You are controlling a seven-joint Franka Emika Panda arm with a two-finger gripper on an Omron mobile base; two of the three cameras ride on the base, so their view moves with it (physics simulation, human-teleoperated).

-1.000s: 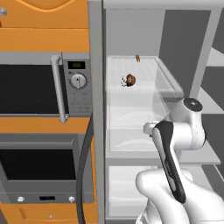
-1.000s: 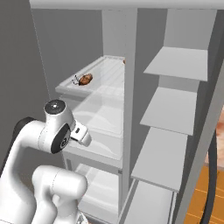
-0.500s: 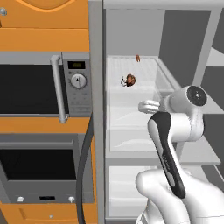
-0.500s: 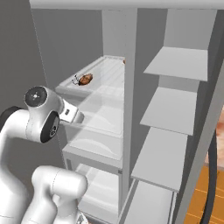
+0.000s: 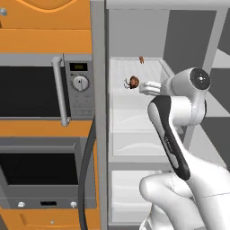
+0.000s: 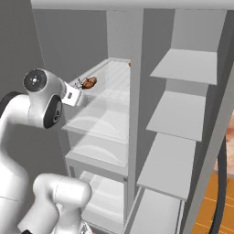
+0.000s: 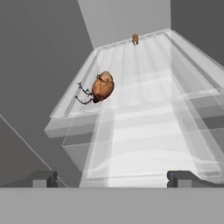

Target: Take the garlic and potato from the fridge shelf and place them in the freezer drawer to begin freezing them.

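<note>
Hand (image 7: 111, 178) spread fully wide, gripping nothing, both dark fingertips (image 7: 43, 178) far apart at the bottom of the hand view. Poised just outside the front edge of the fridge shelf (image 7: 148, 78), aimed along its length toward the back wall.

Potato (image 7: 103, 86) resting on the ribbed white shelf close to its left rim, roughly midway back, brown-orange with darker patches and thin dark sprouts (image 7: 83, 94) sticking out on its left side. Apart from the hand, not touched. Seen also in the left base view as a small brown lump (image 5: 133, 81) just left of the arm's wrist, and in the right base view (image 6: 89, 82) just right of it, near the front left corner of the shelf (image 6: 114, 75).

Tiny orange-red piece (image 7: 135, 39) at the far back edge of the same shelf, well apart from the potato; also visible at the back in the left base view (image 5: 141, 59).

Garlic not made out anywhere.

Clear curved-front bins (image 5: 134, 139) stacked below the shelf. Microwave (image 5: 40, 85) and oven (image 5: 42, 168) in orange cabinetry left of the open fridge. Plain grey shelves (image 6: 180, 114) on the right.
</note>
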